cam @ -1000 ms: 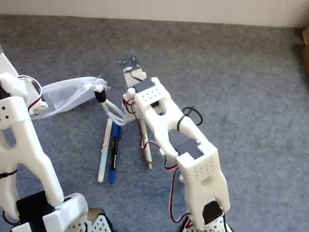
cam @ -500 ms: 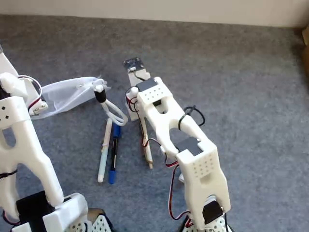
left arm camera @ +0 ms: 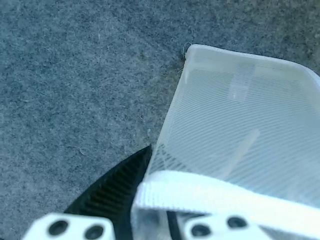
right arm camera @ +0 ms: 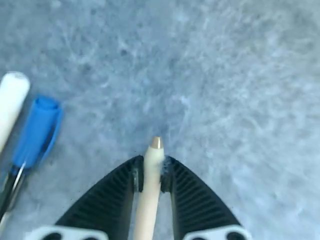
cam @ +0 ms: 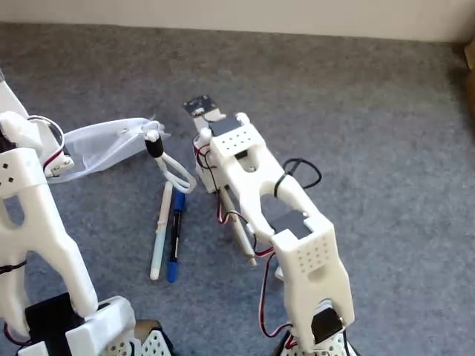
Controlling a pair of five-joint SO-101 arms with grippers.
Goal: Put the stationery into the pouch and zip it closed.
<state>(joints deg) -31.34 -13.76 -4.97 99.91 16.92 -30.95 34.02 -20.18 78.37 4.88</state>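
White plastic arms (cam: 256, 189), perforated panels (cam: 312, 256), looped black and red cables (cam: 298, 175), black ribbed gripper (right arm camera: 151, 161)

Bright, even, diffuse light with only faint shadows.

Pouch (cam: 104, 148) left; two pens (cam: 161, 230) before it; third pen (cam: 245, 241) right

The pouch (left arm camera: 240, 115) is translucent white mesh with fine stripes. Near the pouch are a white pen (cam: 159, 230), a blue-and-black pen (cam: 175, 237) and a cream pen (right arm camera: 149, 195). The carpet (cam: 371, 96) is mottled grey.
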